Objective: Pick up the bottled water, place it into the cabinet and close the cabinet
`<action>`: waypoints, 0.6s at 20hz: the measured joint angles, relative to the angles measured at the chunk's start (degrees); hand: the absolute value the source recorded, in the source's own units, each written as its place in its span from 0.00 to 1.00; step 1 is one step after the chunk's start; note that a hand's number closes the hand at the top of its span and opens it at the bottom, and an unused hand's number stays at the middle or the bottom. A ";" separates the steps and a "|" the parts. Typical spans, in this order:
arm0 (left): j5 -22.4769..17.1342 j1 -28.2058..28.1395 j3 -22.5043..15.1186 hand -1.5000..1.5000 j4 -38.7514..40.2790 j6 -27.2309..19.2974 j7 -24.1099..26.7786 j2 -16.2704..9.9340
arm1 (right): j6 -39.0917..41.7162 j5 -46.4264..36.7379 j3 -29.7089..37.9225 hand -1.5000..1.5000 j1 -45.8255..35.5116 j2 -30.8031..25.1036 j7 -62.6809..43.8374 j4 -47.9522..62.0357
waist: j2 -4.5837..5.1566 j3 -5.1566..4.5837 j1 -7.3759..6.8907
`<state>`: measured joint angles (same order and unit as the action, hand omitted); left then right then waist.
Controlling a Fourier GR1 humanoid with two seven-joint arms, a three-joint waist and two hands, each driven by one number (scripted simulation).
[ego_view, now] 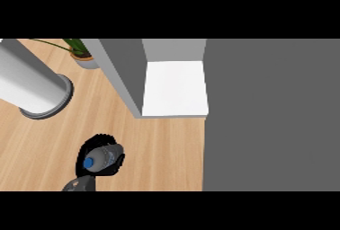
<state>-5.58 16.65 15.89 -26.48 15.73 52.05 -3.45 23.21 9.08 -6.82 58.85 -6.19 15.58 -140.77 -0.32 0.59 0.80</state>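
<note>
Wooden floor fills the left and centre of the head view, light planks running up the picture. Large flat grey panel, apparently the cabinet's open door, covers the whole right side and hides whatever lies behind it. Cabinet stands open at top centre: white shelf visible inside, grey side wall on its left; its upper part is cut off by the frame edge. Grey cylinder with a ringed end lies at upper left, partly out of frame. Potted plant near the top edge, only pot and a few leaves showing. Left hand enters from the lower edge, forearm mostly cut off. Black fingers are curled round the bottled water, which is seen lengthwise, blue cap toward the left, over the floor at lower left, well apart from the cabinet. Most of the bottle's body is visible.
</note>
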 measured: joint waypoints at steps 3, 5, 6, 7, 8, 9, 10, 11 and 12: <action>-1.40 -0.42 -0.99 1.00 -0.68 -1.38 1.29 0.46 | -0.41 -0.16 -0.48 0.00 -0.64 0.37 -0.61 -0.08 | 0.01 -0.06 -0.15; -3.02 -0.42 -2.49 1.00 -1.15 -1.80 1.12 1.00 | 0.06 -0.08 0.51 0.00 -0.90 -0.01 -0.62 0.07 | 0.01 -0.14 -0.19; -3.74 -0.49 -3.15 1.00 -1.51 -1.79 0.94 1.31 | 0.07 0.01 0.21 0.00 -0.88 -0.06 -1.09 -0.09 | 0.03 -0.20 -0.23; -4.95 -0.23 -4.17 1.00 -1.41 -1.96 0.75 1.52 | -0.15 -0.03 -0.33 0.00 -1.22 0.12 -1.57 -0.16 | 0.05 -0.24 -0.22; -6.15 -0.11 -5.41 1.00 -1.80 -2.17 0.52 1.91 | -0.24 -0.12 -0.94 0.00 -0.99 0.44 -1.55 -0.20 | 0.05 -0.32 -0.16; -7.65 -0.07 -6.76 1.00 -2.23 -2.23 0.11 2.24 | -0.33 -0.19 -0.89 0.00 -1.12 0.57 -1.68 -0.11 | 0.05 -0.39 -0.15; -8.86 -0.18 -7.91 1.00 -3.17 -2.43 -0.75 2.50 | -0.05 -0.22 -0.80 0.00 -0.59 0.58 -1.39 -0.05 | 0.03 -0.43 -0.14; -10.16 -0.34 -9.27 1.00 -4.08 -2.72 -1.38 2.70 | -0.03 -0.33 -1.66 0.00 -0.01 0.94 -1.24 -0.11 | 0.00 -0.46 -0.10; -11.42 0.20 -10.79 1.00 -4.75 -3.37 -2.26 2.86 | -0.28 -0.34 -1.79 0.00 -0.43 0.99 -1.77 -0.18 | 0.03 -0.50 -0.12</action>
<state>-17.00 16.85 5.10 -31.23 12.35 49.79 -0.59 22.93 8.74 -8.61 58.43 -5.20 13.81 -140.94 -0.29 0.09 0.67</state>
